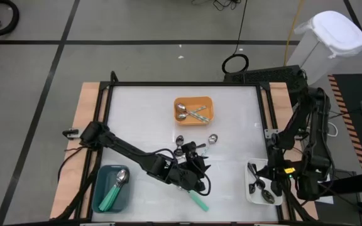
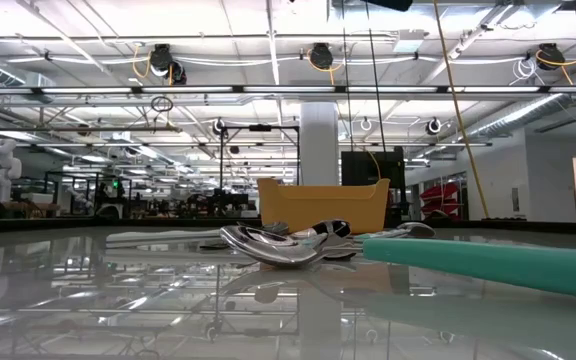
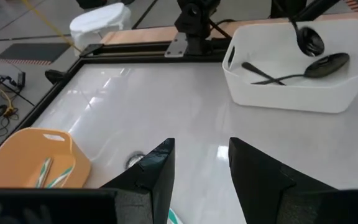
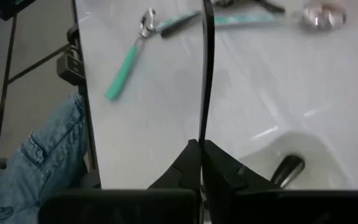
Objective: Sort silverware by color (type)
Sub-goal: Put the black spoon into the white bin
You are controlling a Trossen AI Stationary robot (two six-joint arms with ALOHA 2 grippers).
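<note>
My right gripper (image 4: 202,144) is shut on a black spoon (image 4: 207,68) over the white tray (image 1: 251,191) at the near right, where black spoons (image 3: 319,65) lie. My left gripper (image 3: 201,146) stands open with nothing between its fingers, high over loose spoons (image 1: 184,147) at the table's middle (image 1: 200,164). One teal-handled spoon (image 1: 198,201) lies flat on the table near the front edge. Silver spoons (image 1: 190,112) lie in the orange tray (image 1: 205,102). A teal-handled spoon (image 1: 115,188) lies in the teal tray (image 1: 102,172). My right gripper pinches the black spoon's thin handle (image 4: 205,127) between its two shut fingers. The handle runs straight on from the fingertips, along them, and leaves the wrist view at the top. Which end of the spoon that is, I cannot tell.
A person's leg in jeans (image 4: 42,155) stands at the table's near edge beside the frame rail. A black frame (image 1: 187,83) borders the white tabletop. In the low view a teal handle (image 2: 488,265) lies close by, with silver spoons (image 2: 278,245) behind it.
</note>
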